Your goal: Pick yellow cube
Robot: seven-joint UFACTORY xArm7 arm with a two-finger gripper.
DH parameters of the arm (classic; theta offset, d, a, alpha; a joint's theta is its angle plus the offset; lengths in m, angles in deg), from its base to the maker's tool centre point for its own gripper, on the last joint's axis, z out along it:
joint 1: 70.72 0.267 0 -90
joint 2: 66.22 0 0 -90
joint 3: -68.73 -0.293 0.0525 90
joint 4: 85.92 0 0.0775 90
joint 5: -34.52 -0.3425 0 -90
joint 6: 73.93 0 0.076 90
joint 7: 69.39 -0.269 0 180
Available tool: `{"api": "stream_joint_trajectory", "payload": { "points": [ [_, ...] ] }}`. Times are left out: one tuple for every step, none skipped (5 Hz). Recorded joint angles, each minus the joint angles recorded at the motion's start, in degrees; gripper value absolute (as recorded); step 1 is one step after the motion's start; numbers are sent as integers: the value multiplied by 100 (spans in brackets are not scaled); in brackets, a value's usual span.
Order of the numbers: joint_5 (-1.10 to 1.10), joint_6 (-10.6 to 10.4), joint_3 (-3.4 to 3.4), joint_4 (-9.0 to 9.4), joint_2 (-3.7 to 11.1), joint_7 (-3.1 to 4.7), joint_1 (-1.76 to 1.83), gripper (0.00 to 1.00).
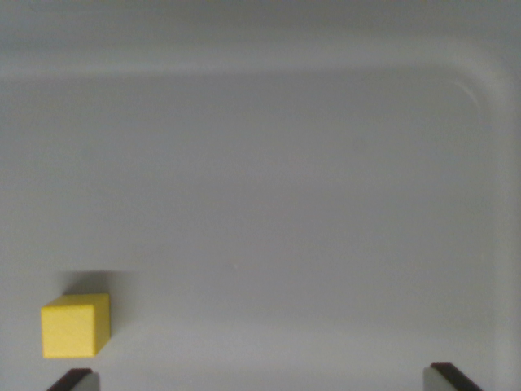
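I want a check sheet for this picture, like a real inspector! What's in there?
Surface: plain grey tray floor, smooth and bare, with a raised rim curving round at the upper right.
Job's things: one yellow cube resting flat at the wrist view's lower left, casting a small shadow behind it.
Clutter: nothing seen.
Grippers: gripper open, two dark fingertips at the bottom edge; the cube sits just above the left one, not between them.
Cables: nothing seen.
Surroundings: only the tray's rim shows.

The cube [75,326] is seen on the tray [326,204] floor at the wrist view's lower left. It is placed just above one fingertip [73,380], well apart from the other.
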Motion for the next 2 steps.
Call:
{"api": "stream_joint_trajectory", "payload": {
  "points": [
    [0,0,0,0,0,0,0,0],
    [-11,-154,-39,118,48,-36,22,0]
  ]
}}
